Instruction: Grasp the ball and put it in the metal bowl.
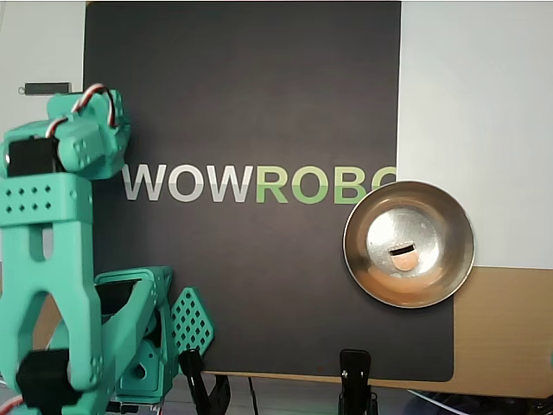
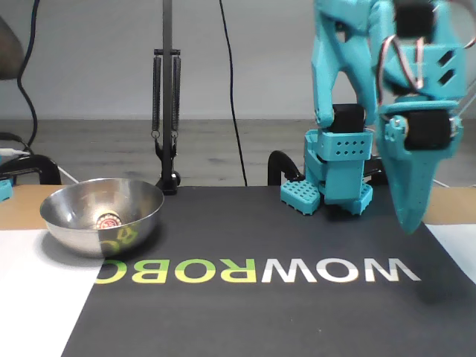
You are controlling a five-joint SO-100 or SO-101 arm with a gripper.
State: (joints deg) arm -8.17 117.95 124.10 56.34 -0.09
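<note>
Steel and shiny, the metal bowl (image 2: 102, 216) sits at the fixed view's left with the ball (image 2: 108, 220) inside it. WOWROBO lettering (image 2: 256, 271) reads upside-down across the black mat (image 2: 245, 230). At right, the teal gripper (image 2: 410, 223) hangs above the mat, fingers together, holding nothing.

Teal claw (image 2: 410, 223), silver metal bowl (image 1: 449, 226), black mat (image 1: 259, 95)
</note>
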